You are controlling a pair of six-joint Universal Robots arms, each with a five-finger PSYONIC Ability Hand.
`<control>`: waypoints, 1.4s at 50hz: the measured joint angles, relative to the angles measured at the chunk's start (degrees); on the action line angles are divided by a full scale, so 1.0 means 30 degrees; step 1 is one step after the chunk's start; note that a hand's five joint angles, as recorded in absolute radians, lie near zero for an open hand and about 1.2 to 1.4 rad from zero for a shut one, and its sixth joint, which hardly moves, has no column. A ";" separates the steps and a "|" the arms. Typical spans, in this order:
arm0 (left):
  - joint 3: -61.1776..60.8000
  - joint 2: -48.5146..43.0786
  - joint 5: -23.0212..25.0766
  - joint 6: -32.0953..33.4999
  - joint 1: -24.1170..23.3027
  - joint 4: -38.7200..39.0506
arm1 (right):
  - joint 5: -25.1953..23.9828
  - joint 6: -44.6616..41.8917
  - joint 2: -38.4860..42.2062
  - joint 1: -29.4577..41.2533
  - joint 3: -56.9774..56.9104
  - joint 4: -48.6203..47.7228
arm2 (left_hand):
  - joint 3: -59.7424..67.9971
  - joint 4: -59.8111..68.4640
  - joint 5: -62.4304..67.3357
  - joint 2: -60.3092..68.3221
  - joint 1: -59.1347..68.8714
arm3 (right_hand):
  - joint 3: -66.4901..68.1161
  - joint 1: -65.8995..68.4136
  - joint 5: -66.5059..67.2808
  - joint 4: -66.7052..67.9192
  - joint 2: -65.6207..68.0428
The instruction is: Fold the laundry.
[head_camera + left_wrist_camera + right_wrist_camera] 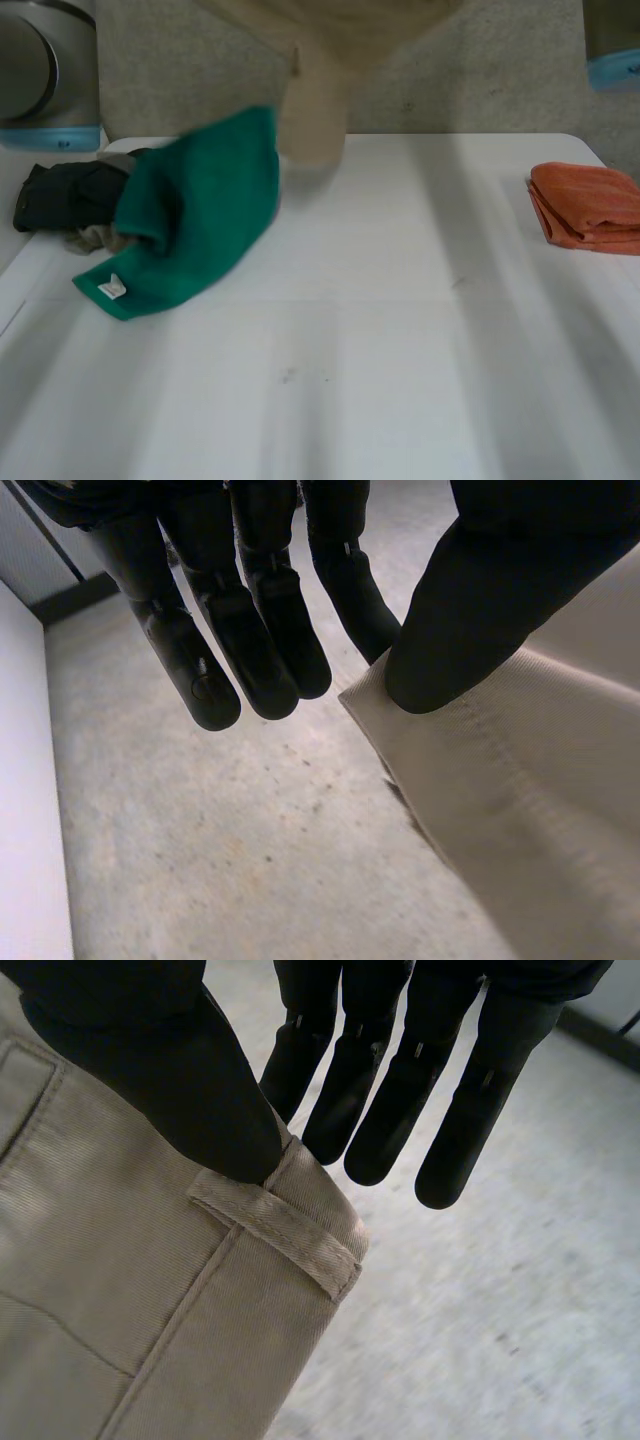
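Observation:
A pair of beige trousers [315,95] hangs in the air over the table's far edge, one leg dangling down beside a green towel [200,215]. My left hand [250,630] pinches a corner of the beige cloth [530,810] between its thumb [490,600] and a finger, the other fingers straight. My right hand [400,1090] grips the waistband [200,1290] next to a belt loop [275,1230], its thumb [170,1070] pressed onto the cloth.
The green towel lies crumpled at the white table's [380,330] back left, partly over a black garment [65,195]. A folded orange cloth [590,205] sits at the right edge. Both arms [40,70] [612,40] reach up at the far corners. Grey floor lies beyond.

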 measured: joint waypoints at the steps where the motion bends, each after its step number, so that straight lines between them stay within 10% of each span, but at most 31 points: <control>1: -0.0446 0.0114 0.0016 -0.0080 -0.0009 -0.0099 | -0.0164 0.0034 -0.0289 -0.0022 0.0678 0.0346 | 0.0000 0.0000 0.0038 0.0000 0.0000 | 0.0000 0.0000 0.0000 0.0000 0.0000; 24: -1.7214 0.2751 0.2674 0.3514 -0.1822 -0.3060 | -0.0912 -0.4996 -0.2595 -0.1630 1.9263 0.5701 | 0.0073 0.0003 0.0299 0.0053 0.0000 | 0.0014 0.0427 0.0182 0.0017 0.0000; 34: -2.0162 0.6825 0.2631 0.6910 -0.2299 -0.7622 | -0.0869 -0.9100 -0.6369 -0.2387 2.2875 0.9449 | 0.0075 0.0003 0.0563 0.0055 0.0121 | 0.0014 0.0427 0.0182 0.0017 0.0000; 38: -2.0927 0.9682 0.2885 0.7508 -0.3049 -1.3131 | -0.1068 -1.2415 -1.0199 -0.3411 2.5964 1.2420 | 0.0075 0.0005 0.0674 0.0056 0.0151 | 0.0014 0.0427 0.0183 0.0017 0.0000; 47: -1.9458 0.9660 0.3198 0.7233 -0.3401 -1.2317 | -0.2130 -0.7794 -1.1640 -0.3846 2.9169 0.4154 | 0.0075 0.0006 0.0674 0.0060 0.0151 | -1.8657 -1.7029 -1.8253 -1.8670 -1.8432; 52: -1.8365 0.8836 0.3128 0.7137 -0.3385 -1.0088 | -0.2196 -0.3834 -1.0482 -0.3442 2.9803 0.0209 | -0.1147 -0.1306 -0.0352 -0.1219 -0.0880 | -1.8700 -1.7029 -1.8252 -1.8754 -1.8444; 53: -1.7874 0.8279 0.3051 0.7134 -0.3377 -0.9102 | -0.2179 -0.2518 -0.9607 -0.3070 2.9800 -0.0974 | -0.8574 -0.8876 -0.7706 -0.8792 -0.9085 | -1.8700 -1.7029 -1.8252 -1.8752 -1.8444; 56: -1.7387 0.7219 0.2792 0.7140 -0.3335 -0.8253 | -0.2138 -0.1910 -0.8390 -0.2463 2.9387 -0.1669 | -1.3611 -1.4026 -1.2735 -1.3840 -1.3669 | -1.8699 -1.7028 -1.8252 -1.8751 -1.8442; 70: -1.6945 0.2206 0.0677 0.5196 -0.2893 -0.8331 | -0.2389 -0.6744 -0.3172 -0.1444 2.4929 0.0173 | -1.4438 -1.4982 -1.3868 -1.4657 -1.4000 | -1.3501 -1.2046 -1.3164 -1.3604 -1.3358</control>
